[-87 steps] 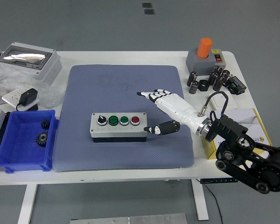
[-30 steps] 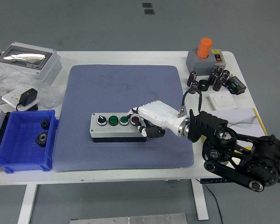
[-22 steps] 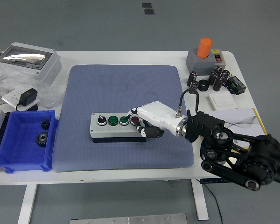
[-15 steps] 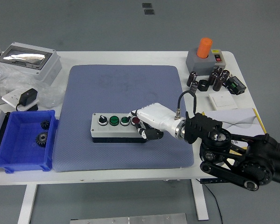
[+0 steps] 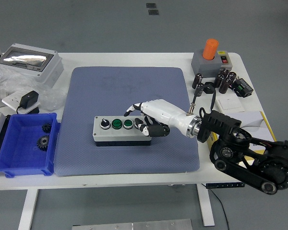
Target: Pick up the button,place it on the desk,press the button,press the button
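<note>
A grey button box (image 5: 121, 129) lies flat on the blue-grey mat (image 5: 127, 91). It carries a black-and-white knob at the left, then two green buttons; its right end is hidden. My right hand (image 5: 143, 120), white with black fingertips, hovers over the box's right end. Its thumb is curled down over the spot of the red button and only the index finger stretches out above the box's back edge. It holds nothing. The left arm is out of sight.
A blue bin (image 5: 25, 143) with gears sits at the left front. A grey lidded box (image 5: 26, 62) and a black adapter (image 5: 29, 101) are at the back left. An orange-topped grey unit (image 5: 211, 57), black capacitors (image 5: 223, 81) and a yellow-edged box (image 5: 252, 124) stand at the right.
My right hand has lifted a little and its index finger has stretched out over the box's back edge; the forearm has swung back to the right. The box has not moved.
</note>
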Controlling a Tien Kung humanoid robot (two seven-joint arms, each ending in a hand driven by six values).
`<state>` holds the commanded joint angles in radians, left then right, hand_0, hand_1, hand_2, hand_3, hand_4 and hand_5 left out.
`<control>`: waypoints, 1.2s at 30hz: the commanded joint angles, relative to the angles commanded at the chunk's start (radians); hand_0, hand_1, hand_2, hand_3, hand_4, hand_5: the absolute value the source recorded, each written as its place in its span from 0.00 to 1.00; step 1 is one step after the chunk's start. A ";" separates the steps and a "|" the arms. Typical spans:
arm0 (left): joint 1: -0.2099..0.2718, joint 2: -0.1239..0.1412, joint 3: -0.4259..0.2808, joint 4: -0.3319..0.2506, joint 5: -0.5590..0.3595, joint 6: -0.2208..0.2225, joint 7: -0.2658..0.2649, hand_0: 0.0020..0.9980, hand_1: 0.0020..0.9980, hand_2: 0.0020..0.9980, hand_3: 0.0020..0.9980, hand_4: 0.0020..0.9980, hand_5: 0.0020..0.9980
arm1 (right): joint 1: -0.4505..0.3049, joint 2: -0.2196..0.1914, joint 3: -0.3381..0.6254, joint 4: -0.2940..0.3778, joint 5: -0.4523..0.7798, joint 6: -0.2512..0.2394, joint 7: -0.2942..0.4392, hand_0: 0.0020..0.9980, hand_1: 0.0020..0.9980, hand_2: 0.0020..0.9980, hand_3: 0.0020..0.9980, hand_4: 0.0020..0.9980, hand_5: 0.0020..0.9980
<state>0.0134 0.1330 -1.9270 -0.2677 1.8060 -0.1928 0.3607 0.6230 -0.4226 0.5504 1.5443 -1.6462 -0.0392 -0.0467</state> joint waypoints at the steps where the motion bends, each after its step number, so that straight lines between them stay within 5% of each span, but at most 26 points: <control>1: 0.001 0.000 0.000 0.000 0.000 0.000 0.001 0.80 0.79 0.74 0.88 0.97 0.90 | -0.015 0.001 0.021 0.005 0.019 -0.004 0.009 0.06 0.09 0.15 0.73 0.18 0.11; 6: 0.002 -0.001 -0.003 0.000 0.004 -0.001 -0.001 0.80 0.79 0.74 0.88 0.97 0.90 | -0.098 0.031 0.130 0.007 0.081 -0.086 0.040 0.06 0.09 0.15 0.73 0.18 0.11; 7: 0.002 -0.001 -0.004 0.001 0.006 -0.001 -0.002 0.80 0.79 0.74 0.87 0.97 0.90 | -0.113 0.040 0.148 0.004 0.084 -0.108 0.042 0.07 0.11 0.18 0.72 0.38 0.30; 12: -0.001 -0.005 -0.011 0.003 0.018 -0.002 -0.009 0.80 0.79 0.74 0.87 0.97 0.90 | -0.214 0.087 0.252 -0.028 0.156 -0.239 0.119 0.07 0.11 0.18 0.72 0.38 0.30; 13: -0.001 -0.005 -0.012 0.004 0.020 -0.003 -0.010 0.80 0.79 0.74 0.87 0.97 0.90 | -0.233 0.092 0.271 -0.032 0.174 -0.260 0.137 0.14 0.18 0.23 0.78 0.87 0.57; 18: 0.002 -0.008 -0.017 0.005 0.029 -0.003 -0.014 0.80 0.79 0.74 0.87 0.97 0.90 | -0.349 0.100 0.379 -0.052 0.282 -0.352 0.236 0.14 0.18 0.23 0.78 0.87 0.57; 19: 0.003 -0.009 -0.018 0.005 0.030 -0.003 -0.015 0.81 0.79 0.74 0.87 0.97 0.90 | -0.372 0.098 0.399 -0.056 0.303 -0.358 0.254 0.45 0.64 0.68 0.88 0.94 0.68; 24: 0.002 -0.007 -0.024 0.005 0.042 -0.006 -0.015 0.81 0.79 0.74 0.87 0.97 0.90 | -0.463 0.103 0.452 -0.078 0.371 -0.361 0.302 0.45 0.64 0.68 0.88 0.94 0.68; 25: 0.002 -0.006 -0.025 0.005 0.044 -0.006 -0.015 0.80 0.79 0.74 0.87 0.97 0.90 | -0.471 0.106 0.459 -0.082 0.382 -0.359 0.308 0.85 0.88 0.89 0.95 0.98 0.72; 36: -0.015 0.018 -0.036 0.006 0.068 -0.014 -0.019 0.81 0.79 0.74 0.87 0.97 0.91 | -0.494 0.133 0.556 -0.132 0.588 -0.294 0.374 0.91 0.90 0.90 0.94 1.00 0.76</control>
<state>-0.0013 0.1512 -1.9630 -0.2618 1.8740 -0.2069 0.3417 0.1295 -0.2893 1.1061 1.4119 -1.0582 -0.3332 0.3276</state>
